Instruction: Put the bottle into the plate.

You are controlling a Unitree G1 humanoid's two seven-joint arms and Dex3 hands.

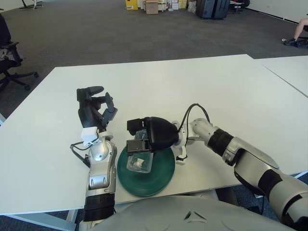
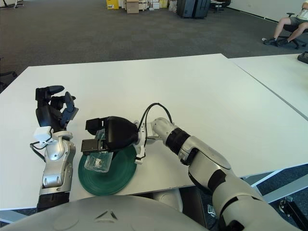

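A clear plastic bottle (image 1: 139, 161) lies over the left part of a dark green plate (image 1: 161, 173) near the table's front edge. My right hand (image 1: 144, 137) reaches in from the right and is shut on the bottle's upper end, its black fingers wrapped around it. The bottle's lower end appears to touch the plate. My left hand (image 1: 94, 108) shows just left of the plate, standing upright with its fingers curled and holding nothing.
The white table (image 1: 192, 91) stretches wide behind and to the right of the plate. A second white table (image 1: 288, 67) adjoins at the far right. An office chair (image 1: 9, 57) stands on the carpet at the far left.
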